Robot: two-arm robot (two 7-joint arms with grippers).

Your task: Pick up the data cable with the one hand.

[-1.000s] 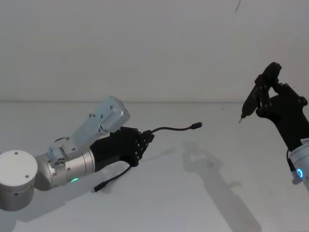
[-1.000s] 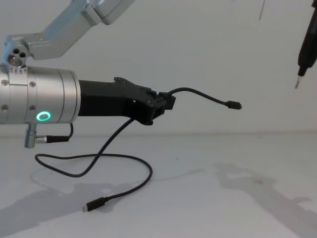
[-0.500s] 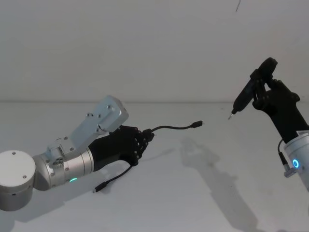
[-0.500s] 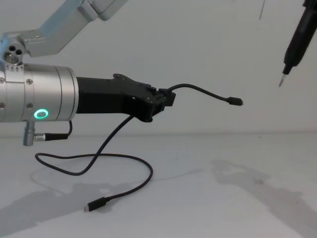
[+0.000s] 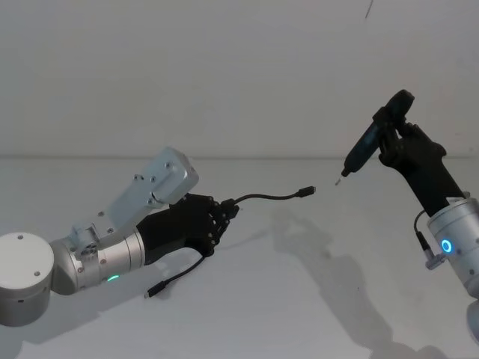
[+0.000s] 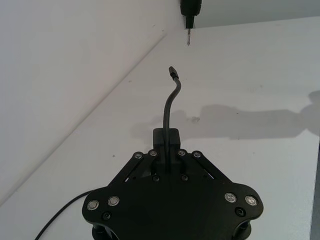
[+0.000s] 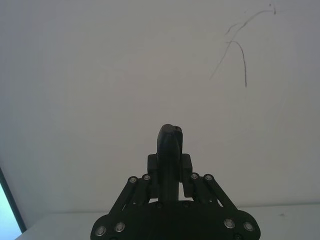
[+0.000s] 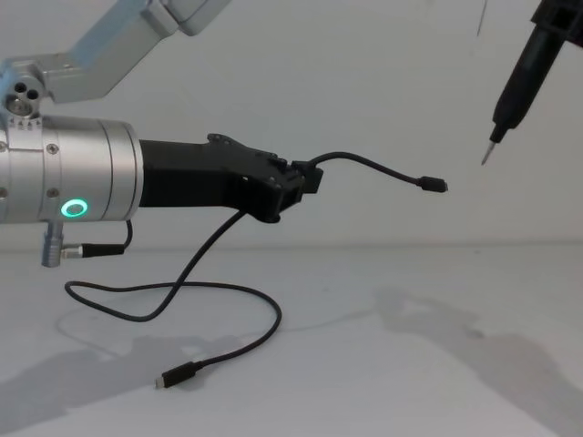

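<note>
The data cable (image 8: 363,161) is one long black wire, pinched tight in the left gripper (image 8: 305,182) at about 8 o'clock in the head view. The bit inside the fingers is hidden. It has two ends: one plug (image 8: 434,185) sticks out in the air toward 3 o'clock, and the other plug (image 8: 175,378) lies on the table (image 8: 410,364) at 7 o'clock. The right gripper (image 5: 389,138), up at 2 o'clock, squeezes one thin pen tool (image 5: 364,146), whose top is cut off in the chest view.

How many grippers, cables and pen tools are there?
grippers: 2, the left gripper and the right gripper
data cable: 1
pen-like tool: 1
Total: 4
</note>
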